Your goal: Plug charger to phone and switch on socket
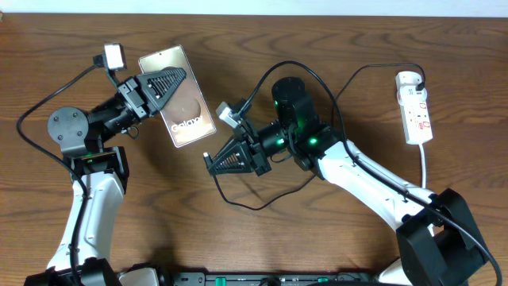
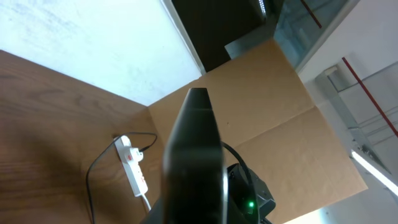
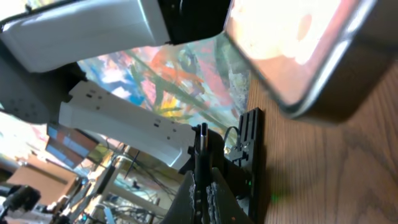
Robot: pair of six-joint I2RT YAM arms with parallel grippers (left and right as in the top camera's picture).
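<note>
Fingers (image 1: 167,82) clamped on phone (image 1: 187,121) and charger (image 3: 201,138)

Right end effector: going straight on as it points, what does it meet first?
Likely the left arm's white lower link, across bare wooden table; the flat grey-silver phone lies off that line.

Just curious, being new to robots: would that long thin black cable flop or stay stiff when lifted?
Probably floppy: the long thin black cable lies in loose curves on the brown wooden table. Likely light, being so thin.
</note>
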